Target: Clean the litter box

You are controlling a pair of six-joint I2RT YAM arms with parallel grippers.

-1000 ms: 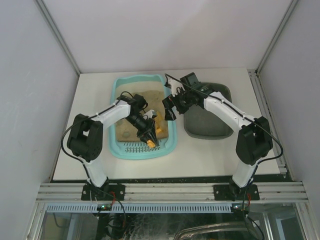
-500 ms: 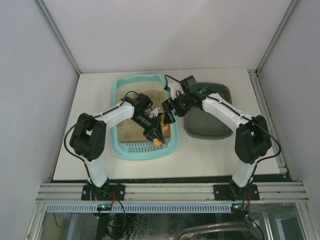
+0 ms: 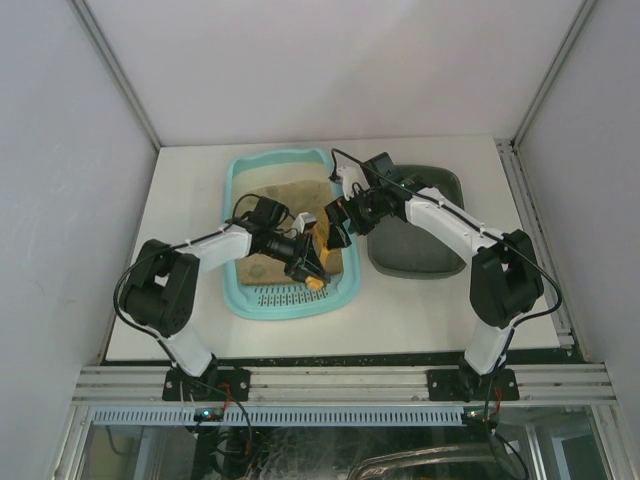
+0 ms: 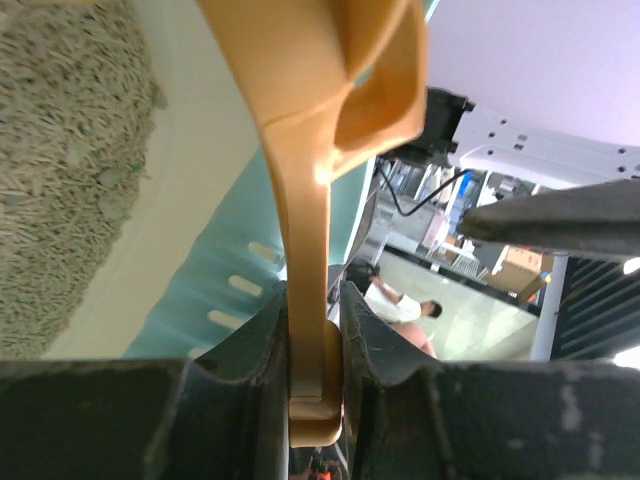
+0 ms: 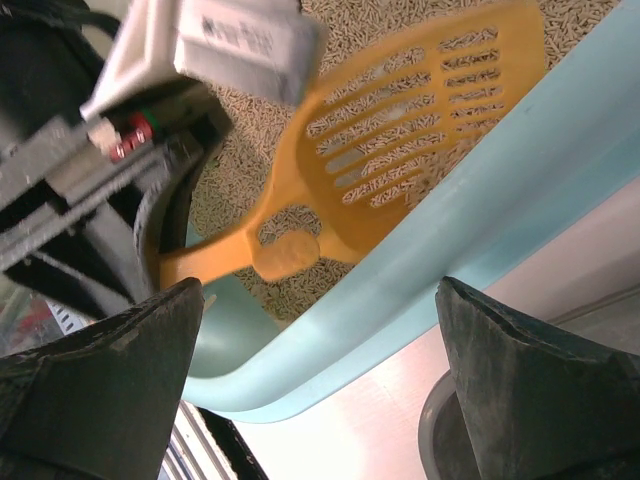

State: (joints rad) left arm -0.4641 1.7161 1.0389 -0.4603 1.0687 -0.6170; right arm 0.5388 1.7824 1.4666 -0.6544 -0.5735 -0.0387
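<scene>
The light turquoise litter box (image 3: 280, 155) holds tan litter and has a slotted grate at its near end. My left gripper (image 3: 309, 264) is inside it by the right wall, shut on the handle of an orange slotted scoop (image 3: 321, 242). In the left wrist view the handle (image 4: 310, 300) is pinched between both fingers, beside the litter (image 4: 70, 150). My right gripper (image 3: 338, 224) is open and empty above the box's right rim. The right wrist view shows the scoop (image 5: 400, 150) with litter showing through its slots, the rim (image 5: 450, 250), and the gripper (image 5: 320, 380) straddling that rim.
A smaller dark grey tray (image 3: 415, 240) lies just right of the litter box, its edge in the right wrist view (image 5: 445, 440). The two grippers are close together over the box's right side. The white table (image 3: 180, 210) ends at side walls.
My left gripper has carried the scoop from the grate end up and right toward the box's right wall, and its elbow has dropped. My right gripper has shifted slightly down.
</scene>
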